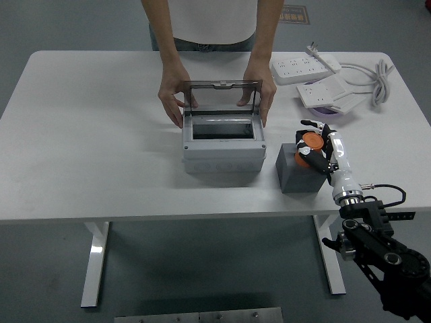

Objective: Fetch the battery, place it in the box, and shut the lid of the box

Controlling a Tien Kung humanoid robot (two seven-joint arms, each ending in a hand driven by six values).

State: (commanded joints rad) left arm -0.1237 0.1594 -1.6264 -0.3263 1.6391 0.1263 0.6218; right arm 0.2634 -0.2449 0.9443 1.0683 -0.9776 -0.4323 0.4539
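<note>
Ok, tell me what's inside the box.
The box stands open, a person's hands holding its lid up. Only a dark interior shows, with no battery visible; the near wall hides its floor.

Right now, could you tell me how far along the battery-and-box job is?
Early. The box stands open, its lid held upright by a person's hands. In hand: the right hand has its fingers around the orange cylinder on top of the grey battery block, which sits on the table beside the box, not visibly lifted. Left: carrying it into the box and closing the lid. The left arm is out of view.
</note>
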